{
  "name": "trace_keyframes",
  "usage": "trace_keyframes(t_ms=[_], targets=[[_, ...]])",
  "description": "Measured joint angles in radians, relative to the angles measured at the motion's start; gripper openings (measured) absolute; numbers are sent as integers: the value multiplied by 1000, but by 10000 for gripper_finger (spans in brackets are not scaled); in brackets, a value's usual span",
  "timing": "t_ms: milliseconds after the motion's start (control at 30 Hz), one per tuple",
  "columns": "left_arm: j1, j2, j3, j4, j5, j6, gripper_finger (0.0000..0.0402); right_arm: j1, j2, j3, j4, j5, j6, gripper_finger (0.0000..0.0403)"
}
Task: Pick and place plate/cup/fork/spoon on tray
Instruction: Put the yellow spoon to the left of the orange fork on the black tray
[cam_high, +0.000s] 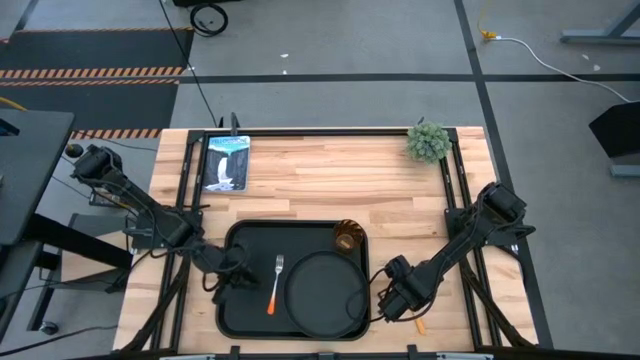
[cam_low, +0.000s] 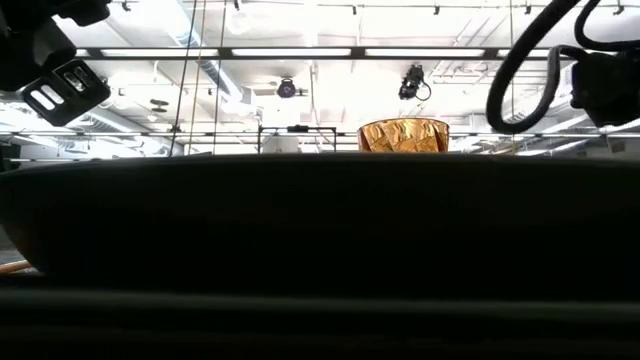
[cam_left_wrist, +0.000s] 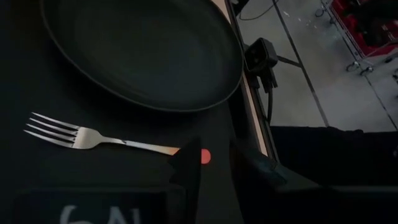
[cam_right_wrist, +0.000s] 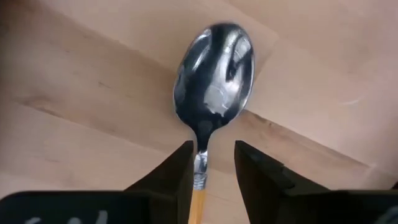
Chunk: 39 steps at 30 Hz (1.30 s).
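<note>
Black tray (cam_high: 232, 310) near the desk's front edge holds plate (cam_high: 322, 292), cup (cam_high: 347, 237) and fork (cam_high: 274, 286). Right gripper (cam_right_wrist: 211, 163) straddles the spoon (cam_right_wrist: 214, 71) neck, fingers apart, on the desk beside the tray's right rim; closing off-centre could flick it away. Left gripper (cam_left_wrist: 214, 163) hovers part-open over the fork's handle.

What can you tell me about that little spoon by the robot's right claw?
The spoon has a shiny silver oval bowl, metal by its look, narrowing to a thin neck that joins an orange handle. It lies flat on the wooden table, bowl facing up, just off the tray's right edge. The right gripper straddles its neck, fingers either side with a small gap, not pinching it.
</note>
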Motion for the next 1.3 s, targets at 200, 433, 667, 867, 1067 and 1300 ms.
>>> trace_keyframes(t_ms=[200, 433, 667, 867, 1067, 1300], targets=[[-3, 0, 0, 0, 0, 0, 91, 15, -1, -55, 119, -58, 1, 121], [-3, 0, 0, 0, 0, 1, 91, 19, -4, -88, 173, -55, 11, 118], [-3, 0, 0, 0, -9, 3, 91, 19, -4, -88, 177, -42, 3, 67], [-3, 0, 0, 0, -12, 2, 91, 19, -4, -88, 176, -38, 4, 19], [-3, 0, 0, 0, -12, 2, 91, 20, 2, -61, 133, -7, -14, 22], [-3, 0, 0, 1, -28, 4, 91, 20, -3, -23, 111, -6, -34, 10]])
